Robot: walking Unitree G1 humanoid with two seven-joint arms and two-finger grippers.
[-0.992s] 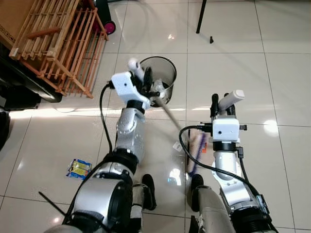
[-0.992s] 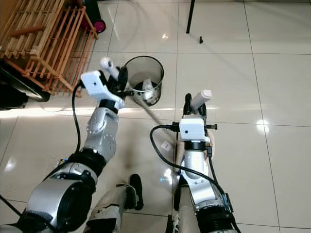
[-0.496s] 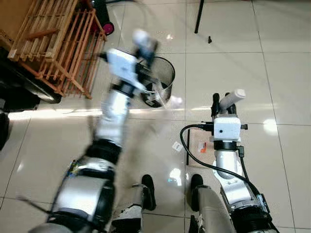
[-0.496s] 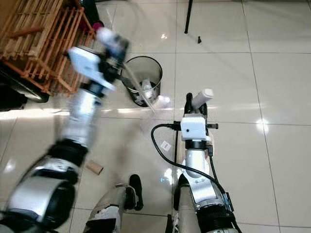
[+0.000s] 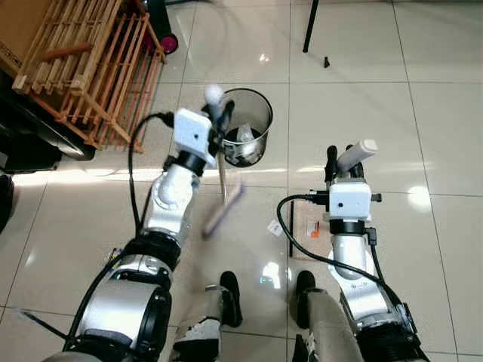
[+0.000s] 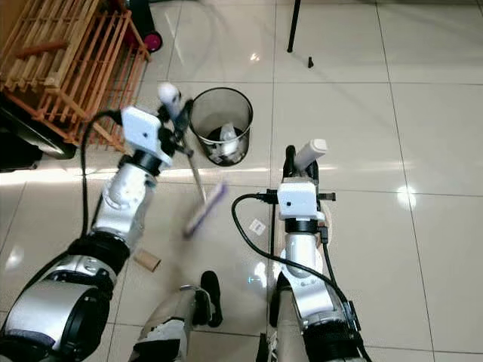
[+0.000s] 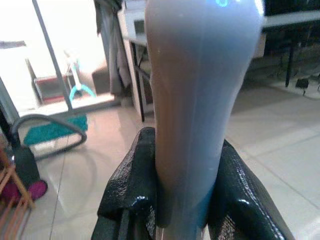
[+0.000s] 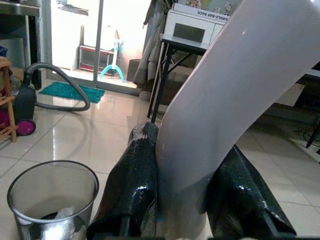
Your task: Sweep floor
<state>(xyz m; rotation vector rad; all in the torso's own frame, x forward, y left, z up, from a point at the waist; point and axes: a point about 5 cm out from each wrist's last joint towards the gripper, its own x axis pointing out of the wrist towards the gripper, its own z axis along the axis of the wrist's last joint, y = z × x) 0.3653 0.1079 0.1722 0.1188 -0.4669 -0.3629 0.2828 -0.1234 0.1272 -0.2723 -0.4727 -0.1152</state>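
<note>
Pinching the broom handle (image 5: 222, 170) in my left end effector (image 5: 219, 115), I angle its head (image 5: 223, 210) floorward to sweep, while my right end effector (image 5: 341, 161) grips the dustpan handle (image 5: 358, 154) upright, ready near the bin (image 5: 246, 136).

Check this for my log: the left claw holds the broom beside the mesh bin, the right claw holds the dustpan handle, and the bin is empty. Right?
Not quite: the mesh bin is not empty; the right eye view shows trash inside. The left claw does grip the broom beside it, and the right claw grips the dustpan handle.
</note>
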